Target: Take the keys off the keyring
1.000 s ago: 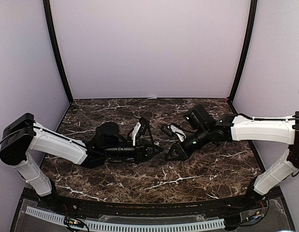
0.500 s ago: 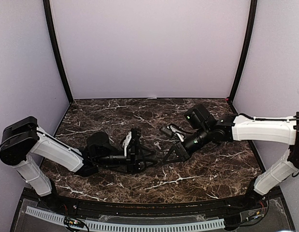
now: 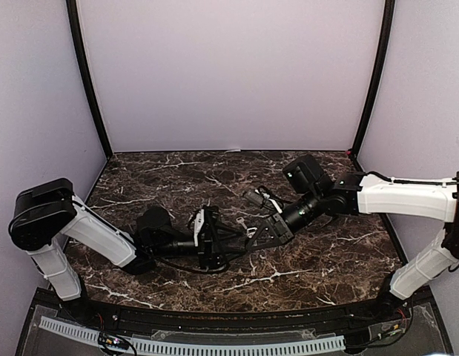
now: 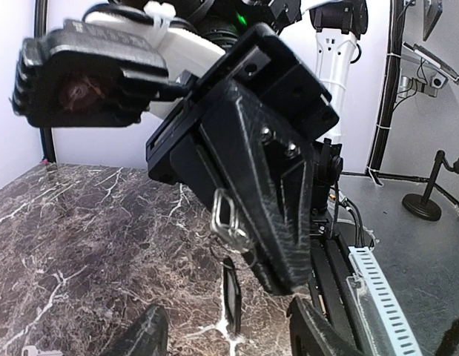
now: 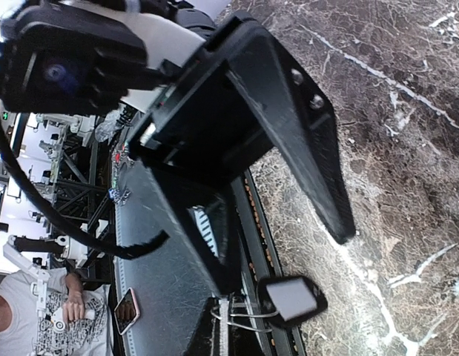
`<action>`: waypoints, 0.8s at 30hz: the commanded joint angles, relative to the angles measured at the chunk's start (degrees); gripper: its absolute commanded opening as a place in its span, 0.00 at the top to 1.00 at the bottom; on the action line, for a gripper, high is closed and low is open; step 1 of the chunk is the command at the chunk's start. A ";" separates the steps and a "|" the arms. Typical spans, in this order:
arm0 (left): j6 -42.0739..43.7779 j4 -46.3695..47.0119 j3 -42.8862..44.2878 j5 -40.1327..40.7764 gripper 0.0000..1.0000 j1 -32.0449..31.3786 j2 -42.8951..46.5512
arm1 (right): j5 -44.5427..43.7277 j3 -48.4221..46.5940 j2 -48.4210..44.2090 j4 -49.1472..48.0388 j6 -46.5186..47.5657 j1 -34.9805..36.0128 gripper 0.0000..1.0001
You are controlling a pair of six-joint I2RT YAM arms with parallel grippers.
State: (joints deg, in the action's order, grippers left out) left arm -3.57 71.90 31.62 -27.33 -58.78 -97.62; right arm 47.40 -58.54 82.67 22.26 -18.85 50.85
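Marble table (image 3: 325, 259); left hand (image 3: 234, 241) newly spread; keyring (image 4: 228, 219) in right hand (image 4: 277, 263).

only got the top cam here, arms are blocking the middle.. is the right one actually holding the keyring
observer: yes, the left wrist view shows the right gripper with jaws shut on the keyring, its black fob dangling below
operator: and the left jaws
observer: the left gripper is open, jaws standing either side of the fob, gripping nothing
operator: any key hanging on it
observer: none that shows; what looks like one pale key lies on the marble table
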 commanded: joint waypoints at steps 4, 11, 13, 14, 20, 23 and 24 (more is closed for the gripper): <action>2.82 3.78 3.10 -1.95 0.44 -0.90 -2.48 | 2.59 -1.72 -0.94 -2.33 -1.14 -0.22 1.00; 2.79 6.32 4.54 -0.37 0.63 -1.41 -4.25 | 3.71 -1.33 -0.92 -3.63 -1.93 -0.18 1.00; 2.66 7.13 4.77 -0.10 0.66 -1.51 -4.53 | 3.97 -1.27 -1.02 -3.80 -1.98 -0.16 1.00; 2.43 7.65 4.70 -0.14 0.66 -1.55 -4.65 | 4.01 -1.30 -1.09 -3.80 -1.98 -0.19 1.00; 1.38 10.26 4.77 -0.18 0.67 -1.92 -5.54 | 4.42 -0.99 -0.94 -4.09 -2.28 -0.18 1.00; 1.54 10.72 4.87 0.50 0.67 -2.03 -5.64 | 4.37 -0.70 -1.02 -4.24 -2.42 -0.15 1.00; 1.65 11.05 4.88 0.89 0.67 -2.02 -5.65 | 4.50 -0.43 -1.07 -4.36 -2.46 -0.22 1.00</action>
State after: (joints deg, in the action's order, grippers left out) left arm -1.67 78.41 35.22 -27.35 -60.29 -103.50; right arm 51.27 -58.92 82.65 19.62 -20.75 50.85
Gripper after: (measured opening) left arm 0.332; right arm 0.008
